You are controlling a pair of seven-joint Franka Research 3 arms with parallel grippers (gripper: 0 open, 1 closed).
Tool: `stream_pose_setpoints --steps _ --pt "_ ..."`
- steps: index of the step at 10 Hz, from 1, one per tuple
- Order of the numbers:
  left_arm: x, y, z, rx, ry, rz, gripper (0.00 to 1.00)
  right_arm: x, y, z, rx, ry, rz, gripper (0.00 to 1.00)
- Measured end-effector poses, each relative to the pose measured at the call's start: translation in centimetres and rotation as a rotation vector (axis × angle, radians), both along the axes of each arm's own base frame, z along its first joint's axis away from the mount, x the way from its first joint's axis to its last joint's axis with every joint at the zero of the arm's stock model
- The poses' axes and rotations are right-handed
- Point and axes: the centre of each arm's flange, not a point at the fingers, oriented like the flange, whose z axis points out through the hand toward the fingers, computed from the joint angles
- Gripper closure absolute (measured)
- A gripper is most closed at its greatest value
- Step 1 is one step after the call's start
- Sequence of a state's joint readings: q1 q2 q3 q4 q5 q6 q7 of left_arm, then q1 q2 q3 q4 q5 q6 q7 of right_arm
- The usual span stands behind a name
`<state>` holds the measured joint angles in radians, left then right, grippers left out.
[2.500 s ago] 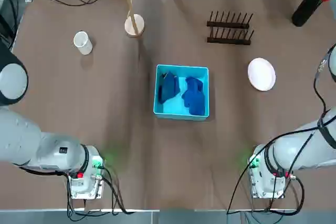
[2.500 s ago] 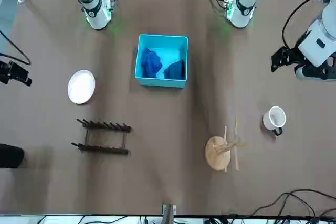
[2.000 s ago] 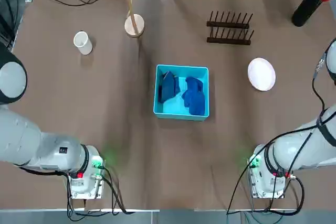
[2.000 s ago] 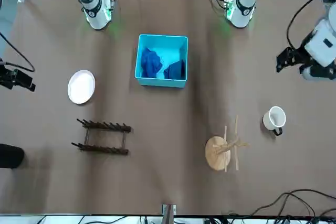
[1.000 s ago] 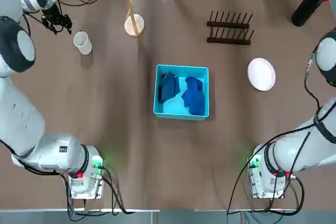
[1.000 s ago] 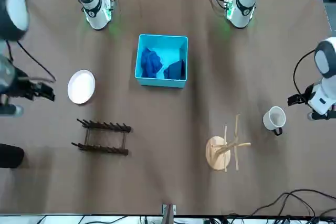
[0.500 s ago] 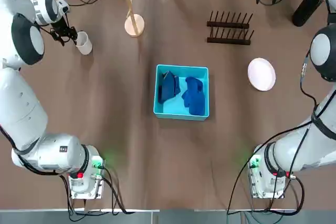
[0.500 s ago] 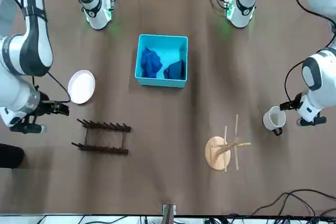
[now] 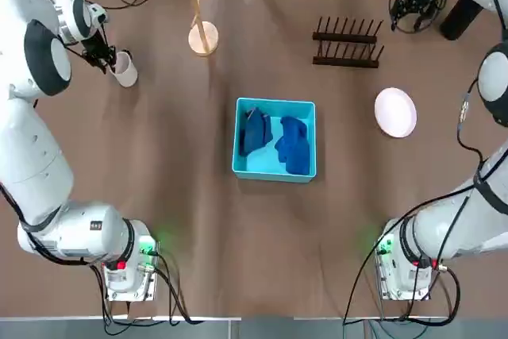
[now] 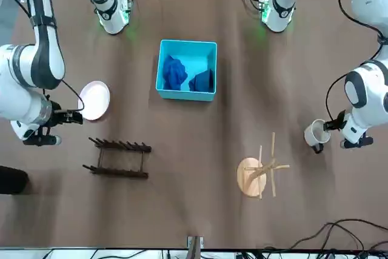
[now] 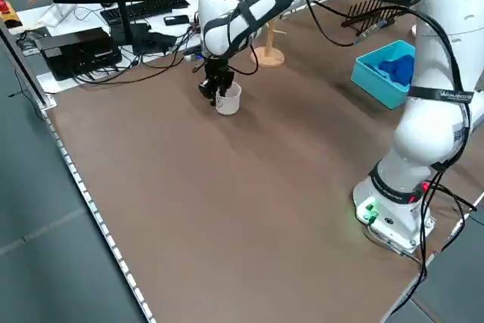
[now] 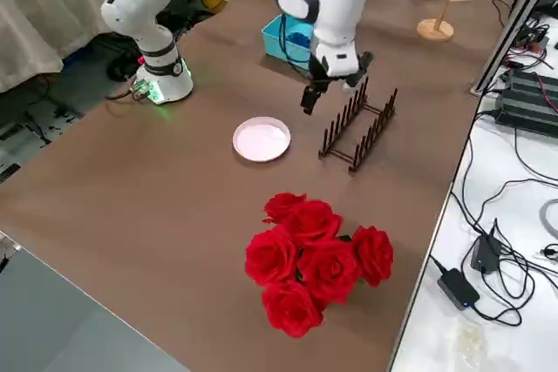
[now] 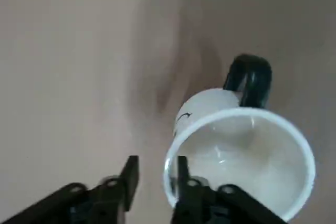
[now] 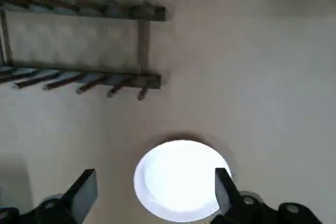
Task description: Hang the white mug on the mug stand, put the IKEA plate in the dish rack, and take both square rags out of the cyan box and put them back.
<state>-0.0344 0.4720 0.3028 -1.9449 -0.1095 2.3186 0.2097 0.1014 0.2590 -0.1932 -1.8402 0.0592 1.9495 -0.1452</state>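
The white mug (image 9: 125, 69) stands at the far left of the table. My left gripper (image 13: 155, 163) straddles its rim, one finger on the wall and the other a small gap off, jaws narrow but open. The light wooden mug stand (image 9: 202, 37) rises to the mug's right. My right gripper (image 14: 153, 190) hangs wide open and empty above the IKEA plate (image 14: 178, 179), close to the dark dish rack (image 9: 347, 41). Two dark blue square rags (image 9: 255, 132) (image 9: 294, 144) lie in the cyan box (image 9: 274, 102) at mid-table.
A black vase (image 9: 460, 9) with red roses (image 12: 314, 259) stands at the far right corner, beyond the rack. Cables run along the far edge. Both arm bases sit at the near edge.
My left gripper came down onto the mug's rim and its fingers narrowed; the mug shifted slightly. My right arm swung in over the far right and now hovers above the plate.
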Motion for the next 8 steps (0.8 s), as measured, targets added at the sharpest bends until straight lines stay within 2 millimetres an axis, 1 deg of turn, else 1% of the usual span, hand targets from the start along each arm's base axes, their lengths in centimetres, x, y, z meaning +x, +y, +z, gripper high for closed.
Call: stream_pose_setpoints --steps 1,2,3,4,5,6,7,8 --pt "0.2 -0.1 0.1 0.003 -0.012 -0.003 0.86 -0.6 -2.1 -0.9 0.008 -0.002 0.029 0.01" --pt "0.5 -0.3 0.7 0.001 -0.029 -0.012 0.93 -1.0 -3.9 -1.5 0.016 -0.002 0.054 0.01" --pt "0.9 -0.8 2.0 0.000 -0.056 -0.020 0.93 -1.3 -5.1 -1.8 0.022 -0.002 0.074 0.01" --pt "1.3 -1.4 3.7 -0.004 -0.086 -0.029 0.93 -1.5 -5.6 -2.4 0.019 -0.019 0.083 0.01" --pt "1.7 -2.3 5.7 -0.011 -0.122 -0.043 0.93 -1.9 -5.6 -3.9 0.011 -0.048 0.086 0.01" --pt "2.1 -3.6 8.2 -0.022 -0.165 -0.063 0.93 -2.7 -5.6 -5.8 0.006 -0.065 0.094 0.01" --pt "2.4 -5.7 10.9 -0.036 -0.211 -0.096 0.93 -3.4 -5.7 -7.2 0.004 -0.068 0.104 0.01" --pt "2.7 -8.4 13.5 -0.052 -0.257 -0.137 0.93 -3.9 -6.1 -7.8 0.008 -0.063 0.120 0.01"
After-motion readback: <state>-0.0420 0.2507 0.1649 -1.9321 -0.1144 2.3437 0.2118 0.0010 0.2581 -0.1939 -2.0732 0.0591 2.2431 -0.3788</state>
